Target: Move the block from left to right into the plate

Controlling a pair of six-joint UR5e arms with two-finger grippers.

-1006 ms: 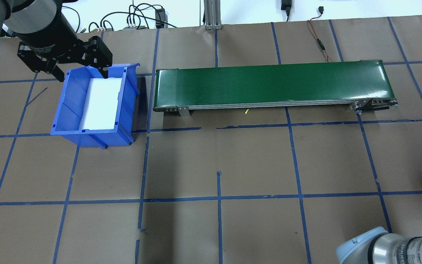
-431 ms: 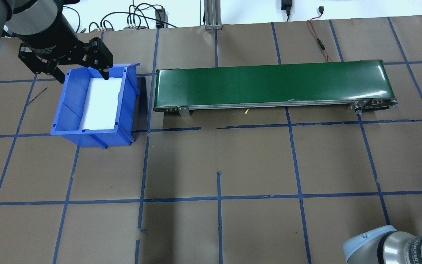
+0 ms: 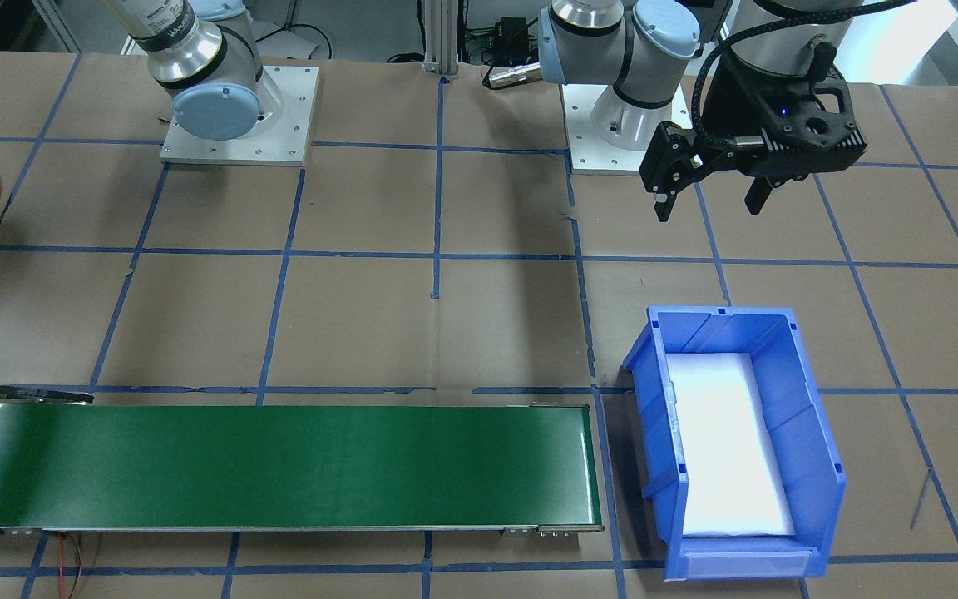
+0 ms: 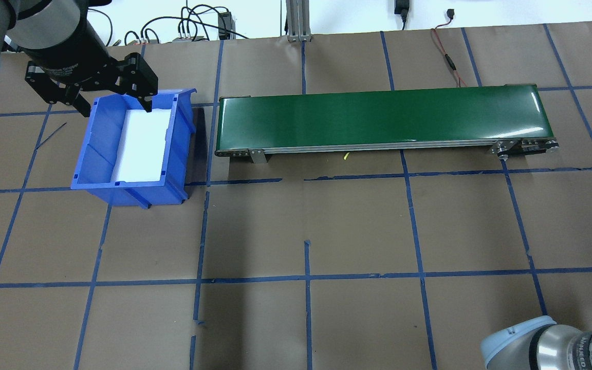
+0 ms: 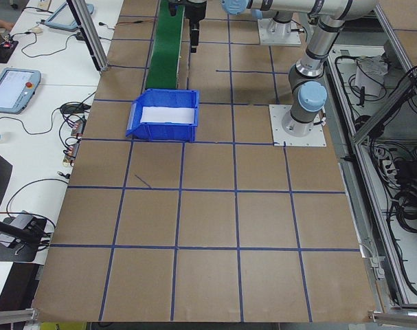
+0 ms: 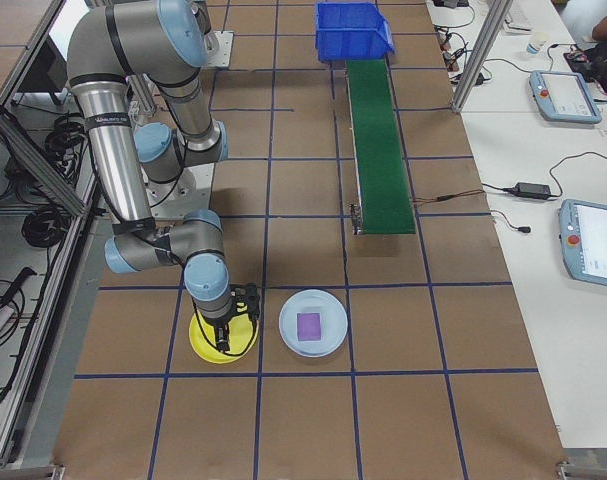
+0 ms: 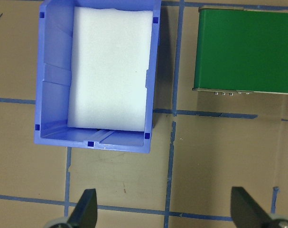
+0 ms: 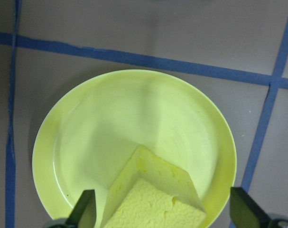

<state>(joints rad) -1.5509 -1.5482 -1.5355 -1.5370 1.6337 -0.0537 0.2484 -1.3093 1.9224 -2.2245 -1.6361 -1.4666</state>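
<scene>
Over the yellow plate (image 8: 134, 152), right pincer (image 8: 160, 216) wide apart, yellow block (image 8: 153, 194) between its fingers, touching neither. Left pincer (image 4: 113, 105) wide, empty, above the blue bin (image 4: 131, 149).

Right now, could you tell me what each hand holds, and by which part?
Nothing, it seems: left hand open and empty; right hand open astride the yellow foam block in the yellow plate.

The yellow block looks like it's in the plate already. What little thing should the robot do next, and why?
Probably lift the right gripper straight up. In its wrist view the block sits inside the plate, and the fingers stand wide of it on both sides, not touching. So the drop looks done, and rising straight up should clear the block without knocking it.
</scene>
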